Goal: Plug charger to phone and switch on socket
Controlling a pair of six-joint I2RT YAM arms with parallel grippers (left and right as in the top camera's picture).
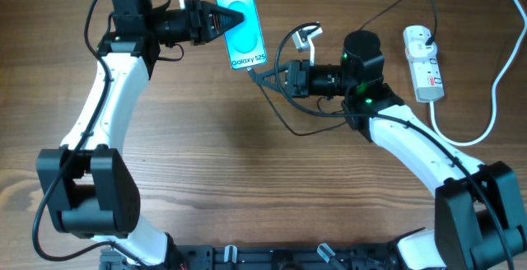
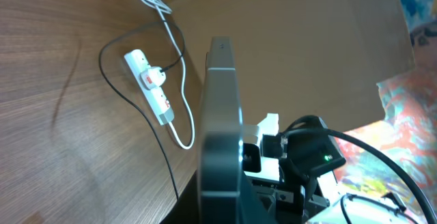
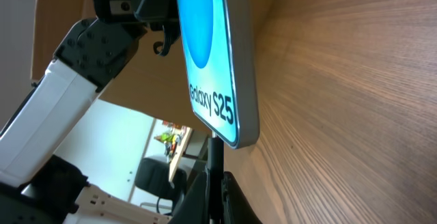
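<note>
— What stood on the wooden tabletop [image 1: 247, 188]?

— On the right side, toward the far edge, lay the white socket [image 1: 422, 64], close beside the right arm. Its thick white lead [image 1: 494, 97] went in a curve to the far right corner.

— And the phone [image 1: 247, 35]?

— It was at the far side, a little left of the middle. The cyan screen faced up and showed "Galaxy S25". The left hand [image 1: 216, 23] pinched it at the left long edge. In the right wrist view the phone seemed raised from the wood.

— Where was the charger [image 3: 216, 157]?

— Its small dark connector was at the near short edge of the phone, touching it. The right hand [image 1: 270, 77] was pressed together on this connector. Whether the connector sat fully inside, I could not tell.

— Was the switch of the socket on?

— It was too small to tell.
</note>
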